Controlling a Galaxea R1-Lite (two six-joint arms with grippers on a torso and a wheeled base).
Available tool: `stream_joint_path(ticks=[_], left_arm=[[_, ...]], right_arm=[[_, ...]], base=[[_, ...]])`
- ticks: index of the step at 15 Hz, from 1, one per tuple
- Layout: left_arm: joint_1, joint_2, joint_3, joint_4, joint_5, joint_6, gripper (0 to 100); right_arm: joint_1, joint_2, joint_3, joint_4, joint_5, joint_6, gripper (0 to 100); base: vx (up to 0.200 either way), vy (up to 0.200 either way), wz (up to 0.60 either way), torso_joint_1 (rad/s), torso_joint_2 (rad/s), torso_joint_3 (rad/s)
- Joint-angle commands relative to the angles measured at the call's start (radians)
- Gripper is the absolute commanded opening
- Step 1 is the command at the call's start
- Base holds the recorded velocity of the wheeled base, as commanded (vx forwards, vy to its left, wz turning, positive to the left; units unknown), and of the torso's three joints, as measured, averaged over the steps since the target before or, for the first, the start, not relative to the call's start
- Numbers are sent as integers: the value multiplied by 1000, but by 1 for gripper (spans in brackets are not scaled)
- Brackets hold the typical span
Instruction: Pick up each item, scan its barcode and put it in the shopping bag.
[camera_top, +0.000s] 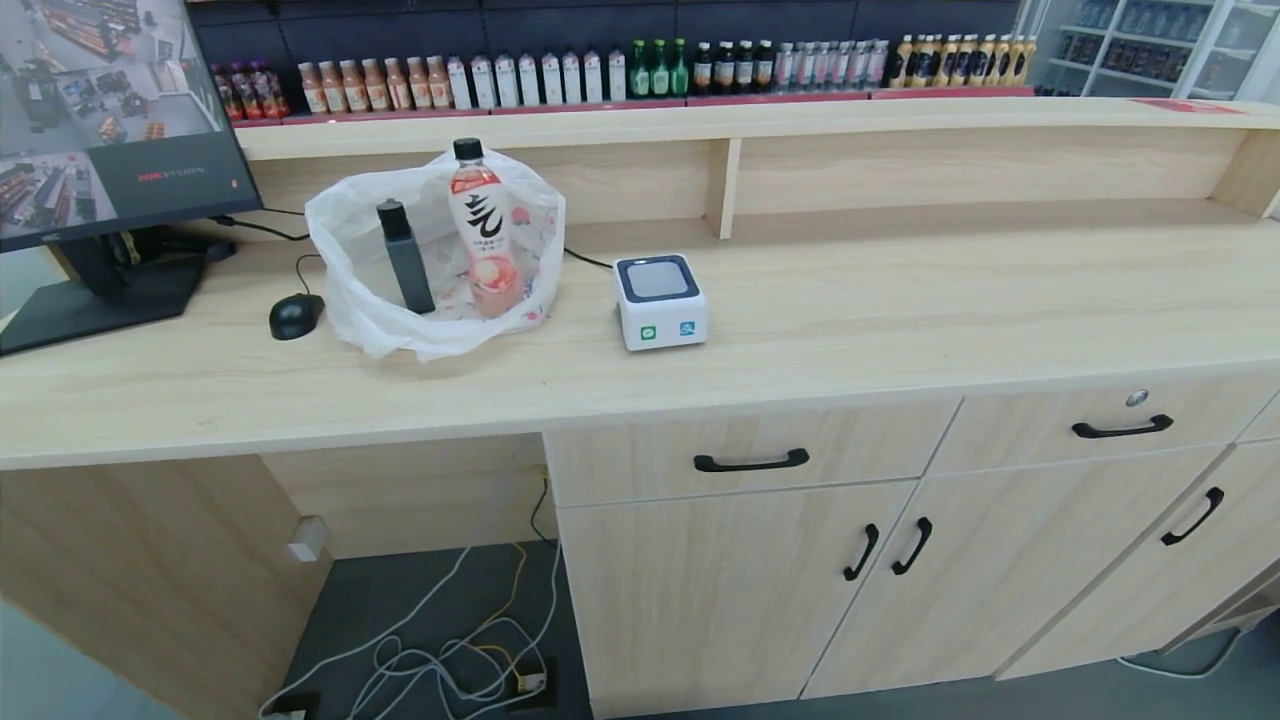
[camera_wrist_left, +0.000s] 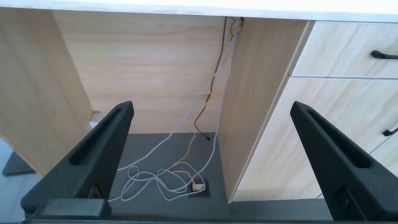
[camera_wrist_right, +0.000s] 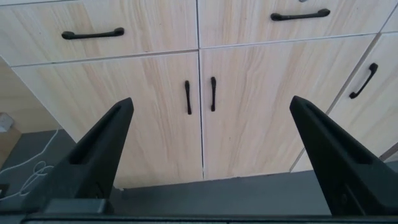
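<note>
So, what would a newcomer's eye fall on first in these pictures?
Most likely the white shopping bag on the wooden counter, with a tall pink drink bottle and a dark bottle standing in it. Next come the small white barcode scanner just to the right of the bag, and the rows of bottles on the shelf behind the counter.

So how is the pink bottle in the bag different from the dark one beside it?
The pink bottle is taller and fatter; the dark bottle is shorter and slimmer. The pink bottle has a pale label and a black cap on top; the dark bottle is dark grey all over. Both stand inside the white shopping bag, side by side.
</note>
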Motion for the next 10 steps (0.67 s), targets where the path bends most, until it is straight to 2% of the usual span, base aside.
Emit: stream_joint_path(ticks=[1, 10], left_arm=[[0, 0, 0, 0, 1, 0, 100], [0, 0, 0, 0, 1, 0, 100]], right_arm=[[0, 0, 0, 0, 0, 0, 100], [0, 0, 0, 0, 0, 0, 100]], base=[[0, 0, 0, 0, 0, 0], [0, 0, 0, 0, 0, 0]])
